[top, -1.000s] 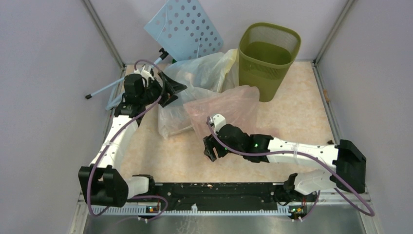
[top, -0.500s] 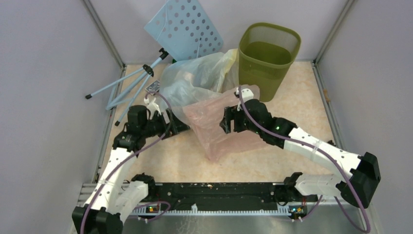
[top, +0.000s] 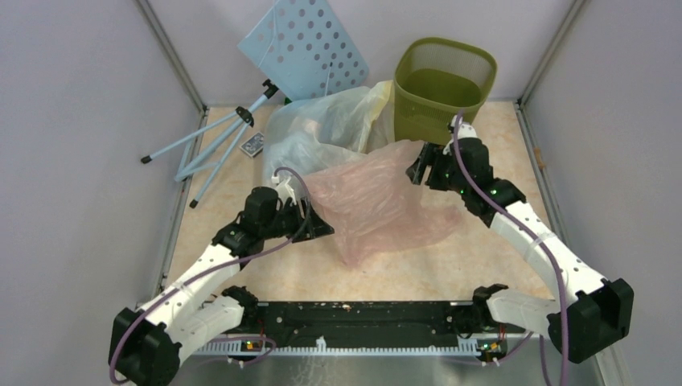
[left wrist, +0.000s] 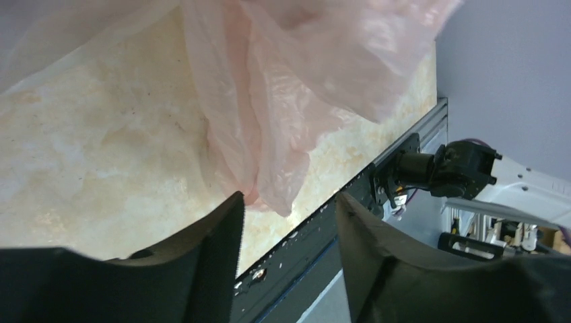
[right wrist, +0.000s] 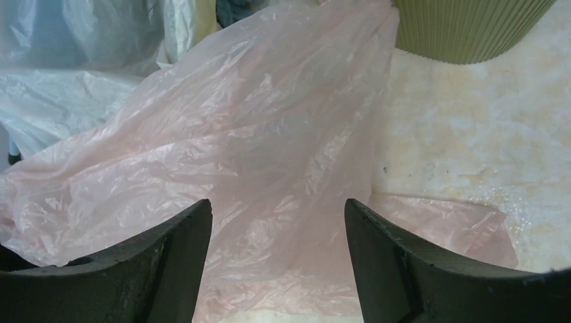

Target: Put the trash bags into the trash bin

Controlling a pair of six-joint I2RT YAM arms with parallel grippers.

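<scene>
Looking down from the overhead camera, I have the pale pink bag spread across the middle of the frame on the table. Its upper right corner is drawn up beside the olive-green trash bin, which stands upright at the upper centre-right. At that corner sits the right gripper. Its wrist camera shows the jaws spread wide with pink film filling the gap, and I cannot tell whether any is caught. At the bag's left edge is the left gripper, jaws parted, nothing pinched, with a hanging fold just beyond the fingertips. The clear and yellowish bags are heaped at upper centre, right against the bin's left side.
</scene>
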